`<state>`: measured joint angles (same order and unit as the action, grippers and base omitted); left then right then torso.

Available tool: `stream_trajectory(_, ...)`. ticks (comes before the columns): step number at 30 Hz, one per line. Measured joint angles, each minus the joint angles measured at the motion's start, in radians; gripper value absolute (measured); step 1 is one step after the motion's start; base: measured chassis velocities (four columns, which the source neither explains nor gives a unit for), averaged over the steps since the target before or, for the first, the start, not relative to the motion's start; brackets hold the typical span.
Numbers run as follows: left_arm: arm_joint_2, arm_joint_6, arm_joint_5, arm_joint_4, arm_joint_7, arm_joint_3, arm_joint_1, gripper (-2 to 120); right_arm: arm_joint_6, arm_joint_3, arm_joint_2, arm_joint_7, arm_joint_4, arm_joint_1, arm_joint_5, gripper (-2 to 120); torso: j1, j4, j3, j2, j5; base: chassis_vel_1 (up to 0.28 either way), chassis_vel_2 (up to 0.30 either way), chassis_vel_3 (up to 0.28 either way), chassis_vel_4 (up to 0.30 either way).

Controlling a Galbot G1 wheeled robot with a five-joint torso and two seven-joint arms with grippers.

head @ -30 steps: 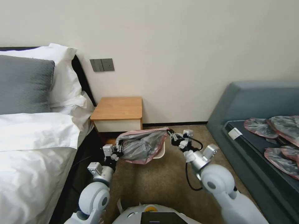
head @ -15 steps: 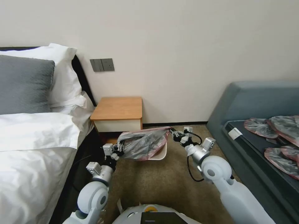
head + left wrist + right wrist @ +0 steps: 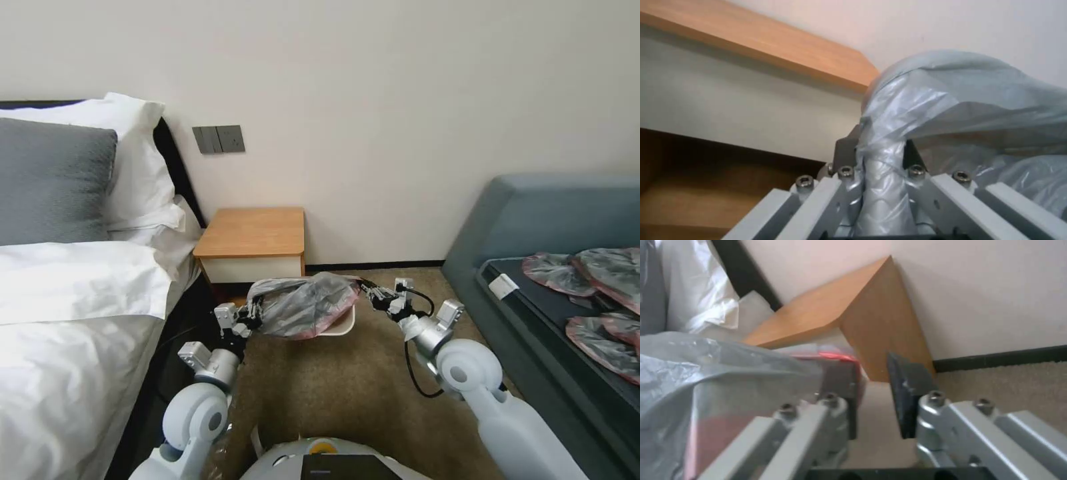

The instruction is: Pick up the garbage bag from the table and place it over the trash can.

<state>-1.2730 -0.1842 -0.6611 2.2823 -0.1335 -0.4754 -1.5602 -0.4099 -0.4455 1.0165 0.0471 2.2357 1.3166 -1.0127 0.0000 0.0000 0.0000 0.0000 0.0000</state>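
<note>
One wrinkled grey, pink-rimmed garbage bag (image 3: 303, 307) drapes the trash can (image 3: 341, 327).

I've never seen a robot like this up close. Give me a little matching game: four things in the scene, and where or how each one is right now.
Things
1. thin translucent grey plastic garbage bag with a pinkish-red rim
2. small wooden table with an orange-brown top
3. small cream-white plastic trash can
4. left tool

Place or state
A. pinched shut on bunched bag plastic
B. against the wall, next to the bed
C. on the carpet, mostly hidden under the bag
D. stretched from the left tool to the right tool

Pairs: 1-D, 2-B, 3-C, 4-A
</note>
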Motion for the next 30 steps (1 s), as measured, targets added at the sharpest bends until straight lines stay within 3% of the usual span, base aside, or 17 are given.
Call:
stream_trajectory(5, -0.002, -0.006, -0.017, -0.010, -0.020, -0.005, 0.012, 3, 0.004, -0.034, 0.013, 0.014, 0.054, 0.048, -0.015, 39, 0.000, -0.0001, 0.000, 0.000, 0.0000, 0.000, 0.000, 0.000, 0.000)
stream_trajectory(8, -0.003, -0.011, -0.027, -0.012, -0.030, -0.008, 0.016, 3, 0.004, -0.042, 0.019, 0.019, 0.069, 0.060, -0.024, 42, 0.000, 0.0000, 0.000, 0.000, -0.0001, 0.000, 0.000, 0.000, 0.000)
stream_trajectory(10, -0.001, -0.027, -0.058, -0.013, -0.056, -0.019, 0.029, 3, 0.001, -0.064, 0.044, 0.052, 0.120, 0.087, -0.076, 59, 0.000, -0.0001, 0.000, 0.000, -0.0001, 0.000, 0.000, 0.000, 0.000)
stream_trajectory(11, -0.001, -0.027, -0.058, -0.013, -0.056, -0.019, 0.029, 3, 0.001, -0.064, 0.044, 0.052, 0.120, 0.087, -0.076, 59, 0.000, -0.0001, 0.000, 0.000, -0.0001, 0.000, 0.000, 0.000, 0.000)
stream_trajectory(14, 0.004, -0.040, -0.096, -0.008, -0.081, -0.033, 0.039, 3, -0.002, -0.086, 0.074, 0.089, 0.160, 0.106, -0.136, 78, 0.000, 0.0000, 0.000, 0.000, 0.0000, 0.000, 0.000, 0.000, 0.000)
stream_trajectory(16, 0.004, -0.043, -0.104, -0.005, -0.086, -0.036, 0.040, 3, -0.001, -0.089, 0.079, 0.101, 0.172, 0.109, -0.157, 82, 0.000, 0.0000, 0.000, 0.000, 0.0000, 0.000, 0.000, 0.000, 0.000)
stream_trajectory(18, 0.005, -0.050, -0.127, 0.004, -0.098, -0.044, 0.042, 3, 0.005, -0.096, 0.094, 0.142, 0.213, 0.116, -0.249, 91, 0.000, 0.0000, 0.000, 0.000, -0.0001, 0.000, 0.000, 0.000, 0.000)
stream_trajectory(22, 0.005, -0.062, -0.165, 0.021, -0.118, -0.050, 0.042, 3, 0.024, -0.097, 0.110, 0.171, 0.247, 0.114, -0.364, 99, 0.000, 0.0000, 0.000, 0.000, -0.0001, 0.000, 0.000, 0.000, 0.000)
stream_trajectory(30, 0.005, -0.109, -0.265, 0.071, -0.174, -0.064, 0.044, 3, 0.063, -0.058, 0.163, 0.159, 0.225, 0.061, -0.474, 100, 0.000, 0.0000, 0.000, 0.000, 0.0000, 0.000, 0.000, 0.000, 0.000)
